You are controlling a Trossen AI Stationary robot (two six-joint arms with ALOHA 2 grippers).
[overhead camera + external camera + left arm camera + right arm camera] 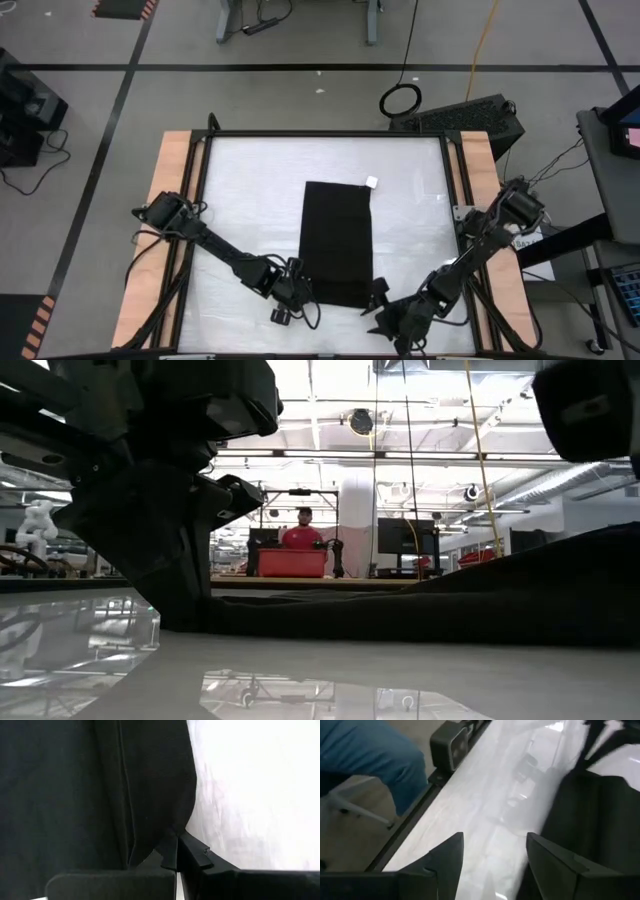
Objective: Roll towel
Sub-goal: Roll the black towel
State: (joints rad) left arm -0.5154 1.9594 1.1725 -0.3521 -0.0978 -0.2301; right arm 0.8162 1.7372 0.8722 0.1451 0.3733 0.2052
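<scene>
I see one table (240,200) with a white top and two wooden side strips, and on it lies one towel (337,243), black, folded into a tall narrow strip that runs from about the middle of the top down toward the near edge. It carries one small white tag (371,182), sitting at its far right corner. Two dark arms work at the towel's near end, one from each side strip. My left gripper (297,297) is at the towel's near left corner with its fingers pressed fully together; in the left wrist view the fingertips (172,851) meet right at the hemmed edge of the black cloth, pinching that corner. My right gripper (385,315) sits just off the towel's near right corner, close to the table's near edge; its two fingers (447,857) stand wide apart with bare white top between them and nothing in their grasp, the towel's edge lying just beside one finger. In the low view one person in a red top (303,531) sits far back in the room, behind a red bin (292,563).
</scene>
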